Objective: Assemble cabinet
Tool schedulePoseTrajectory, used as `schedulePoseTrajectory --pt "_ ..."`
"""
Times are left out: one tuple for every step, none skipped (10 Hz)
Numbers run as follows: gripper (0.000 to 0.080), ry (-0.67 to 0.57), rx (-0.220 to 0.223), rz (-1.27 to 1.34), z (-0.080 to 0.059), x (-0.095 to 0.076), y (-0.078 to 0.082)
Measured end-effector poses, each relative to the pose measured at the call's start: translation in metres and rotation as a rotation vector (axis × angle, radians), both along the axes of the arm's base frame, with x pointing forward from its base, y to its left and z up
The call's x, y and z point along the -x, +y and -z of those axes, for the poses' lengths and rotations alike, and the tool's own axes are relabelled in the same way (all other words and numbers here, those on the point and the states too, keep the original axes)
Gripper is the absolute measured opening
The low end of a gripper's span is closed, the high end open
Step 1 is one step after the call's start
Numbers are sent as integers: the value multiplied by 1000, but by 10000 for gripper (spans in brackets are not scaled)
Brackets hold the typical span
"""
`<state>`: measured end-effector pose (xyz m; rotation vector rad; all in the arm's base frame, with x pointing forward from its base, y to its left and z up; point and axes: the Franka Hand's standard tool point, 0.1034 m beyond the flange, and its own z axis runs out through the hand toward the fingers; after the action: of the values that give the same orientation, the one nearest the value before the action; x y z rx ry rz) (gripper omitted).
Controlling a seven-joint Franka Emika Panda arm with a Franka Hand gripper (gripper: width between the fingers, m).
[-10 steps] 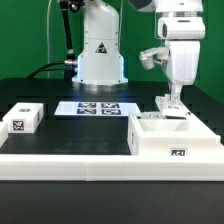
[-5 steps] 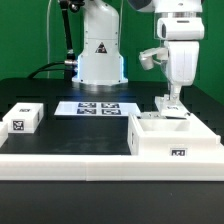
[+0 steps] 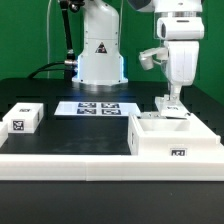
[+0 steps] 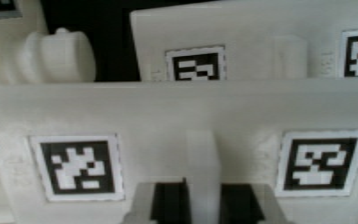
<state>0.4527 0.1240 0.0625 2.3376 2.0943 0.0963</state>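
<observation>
The cabinet's large white open box (image 3: 176, 138) stands at the front on the exterior view's right, with one tag on its front face. My gripper (image 3: 172, 100) reaches down just behind the box onto a small white panel (image 3: 165, 104). In the wrist view my gripper (image 4: 194, 196) has its dark fingers (image 4: 160, 198) close together around a narrow white ridge of a panel (image 4: 194, 120) that carries two tags. A second tagged panel (image 4: 247, 55) lies beyond it. Another small tagged white piece (image 3: 22, 118) sits at the exterior view's left.
The marker board (image 3: 97, 108) lies flat at the table's middle, in front of the white robot base (image 3: 100, 55). A raised white ledge (image 3: 70, 160) runs along the table's front. A rounded white part (image 4: 60, 55) shows in the wrist view beside the far panel.
</observation>
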Motion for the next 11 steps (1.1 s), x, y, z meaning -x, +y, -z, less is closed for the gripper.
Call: schedulePoseTrajectory --pt "70 3 0 2 1 -2 0" --pt "70 4 -2 3 3 -5 1" --pt "70 2 -3 6 3 -8 0" --pt "70 1 -4 8 3 -9 0" --pt "70 1 -4 9 3 -9 0" --pt "70 1 -4 9 3 -9 0" --pt "70 1 -4 9 3 -9 0" --pt "70 1 -4 9 3 -9 0" --pt "70 1 -4 9 3 -9 0" --pt "70 -3 -5 -11 3 -14 -2" --pt "70 -12 -8 -29 3 -23 -4"
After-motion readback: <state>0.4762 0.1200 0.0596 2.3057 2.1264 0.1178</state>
